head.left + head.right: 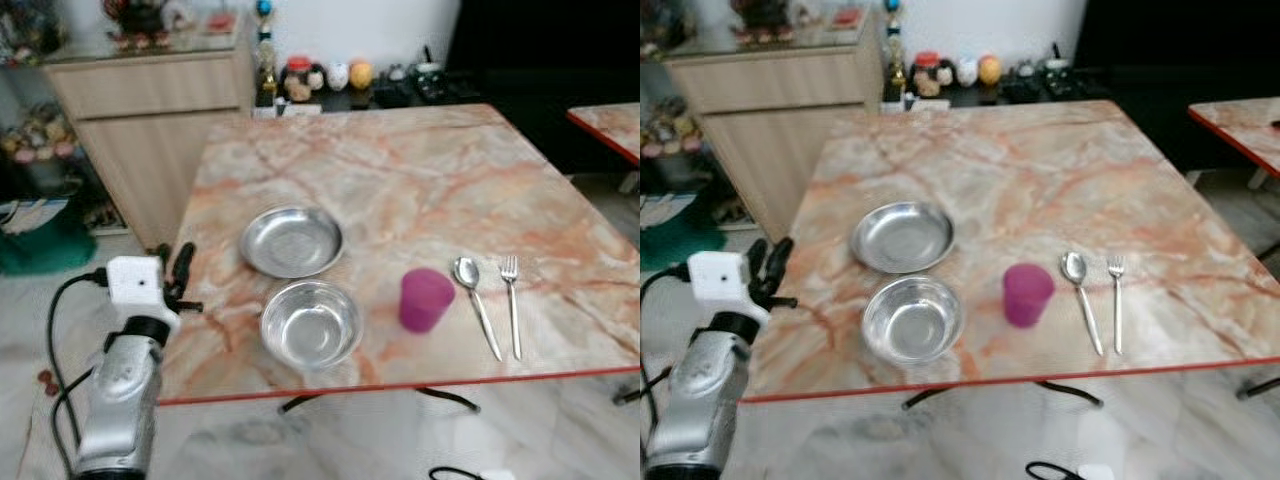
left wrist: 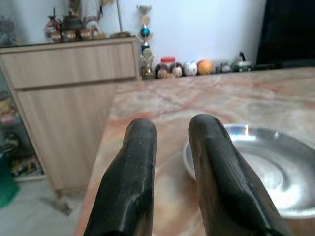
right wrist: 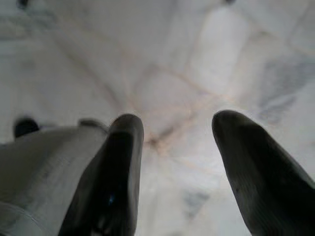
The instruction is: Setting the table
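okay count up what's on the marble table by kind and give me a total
Steel plate: 1
Steel bowl: 1
Purple cup: 1
Spoon: 1
Fork: 1
Total: 5

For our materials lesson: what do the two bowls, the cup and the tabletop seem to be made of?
Shallow bowl and deeper bowl: likely stainless steel, silvery with bright reflections. Cup: probably plastic, matte opaque magenta. Tabletop: marble-look, glossy pink-beige with orange veins; real stone or laminate cannot be told.
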